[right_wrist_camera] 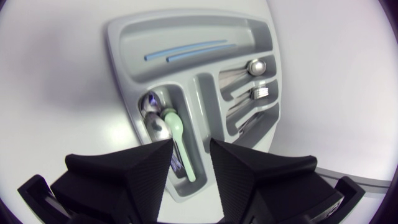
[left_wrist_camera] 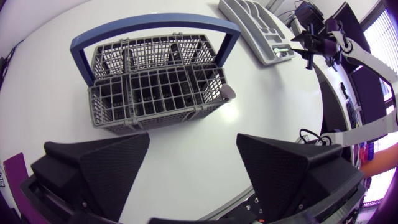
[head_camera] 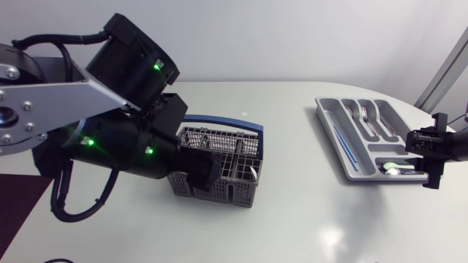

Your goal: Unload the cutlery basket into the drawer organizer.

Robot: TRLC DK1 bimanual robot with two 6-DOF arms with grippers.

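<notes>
The table point(head_camera: 292, 219) is a plain white, faintly glossy surface with a rounded edge. A soft patch of reflected light point(head_camera: 333, 237) lies on its near side in the head view, and a tiny dark speck point(head_camera: 245, 113) marks it farther back.

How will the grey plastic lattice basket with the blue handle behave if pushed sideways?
The grey plastic lattice basket is probably light: its walls are open mesh and most cells look empty. Being low and wide, it would likely slide on the smooth white table rather than tip.
</notes>
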